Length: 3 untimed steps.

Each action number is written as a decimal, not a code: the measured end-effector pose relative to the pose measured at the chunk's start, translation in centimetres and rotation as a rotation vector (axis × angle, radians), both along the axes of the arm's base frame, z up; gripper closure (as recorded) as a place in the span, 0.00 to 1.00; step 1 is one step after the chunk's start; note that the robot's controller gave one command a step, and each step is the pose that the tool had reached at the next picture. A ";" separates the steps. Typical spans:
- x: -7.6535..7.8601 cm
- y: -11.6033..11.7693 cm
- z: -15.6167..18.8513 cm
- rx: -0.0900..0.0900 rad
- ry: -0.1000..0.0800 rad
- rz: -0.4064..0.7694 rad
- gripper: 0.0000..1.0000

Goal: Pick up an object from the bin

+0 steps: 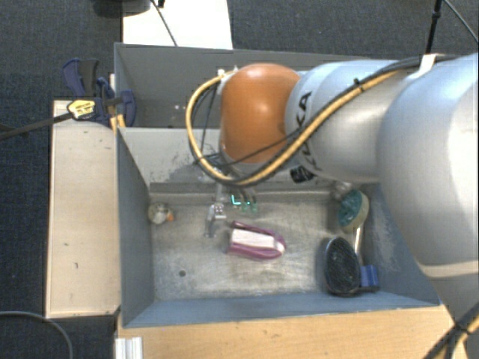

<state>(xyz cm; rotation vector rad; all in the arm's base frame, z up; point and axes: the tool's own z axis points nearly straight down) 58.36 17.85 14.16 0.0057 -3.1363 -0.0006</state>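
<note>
**A:** Hovering over something, is it, or gripping?

**B:** Neither that I can vouch for. In the camera view my gripper (pixel 222 217) hangs low under the orange cover (pixel 258 111), near the back of the bin (pixel 135 223). Whether it is released or clenched I cannot tell, because the cover and arm hide too much. I won't claim it holds anything.

**A:** What lies nearest?

**B:** A purple and white thing (pixel 256 243), rounded and lying flat on the bin floor about the middle. It is just in front of my gripper and a little to the view's right. Whether they touch I cannot say. Off to the left, near the back ledge, sits a small pale round thing (pixel 159 214) with a spot of orange. On the right, well apart, lie a teal brush (pixel 349 208) and a black oval brush (pixel 343 266) with a blue end, close together.

**A:** Which step are you at?

**B:** The approach, by my reckoning. I'm low in the bin and the pick is not yet made.

**A:** And next?

**B:** If the purple and white thing is my choice, I'd shift toward the view's front and right to get squarely above it. Then I'd span its narrower side, come down round it, close, and lift straight. It looks smooth and rounded, so an off-centre grasp could let it slip.
</note>
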 end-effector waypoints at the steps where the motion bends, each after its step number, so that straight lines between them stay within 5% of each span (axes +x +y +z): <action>1: -5.6 -5.2 1.7 -0.001 -0.006 0.174 0.00; 2: -6.0 -9.6 -4.8 0.004 -0.030 0.452 0.00; 3: -5.9 -9.9 -4.8 0.003 -0.032 0.443 1.00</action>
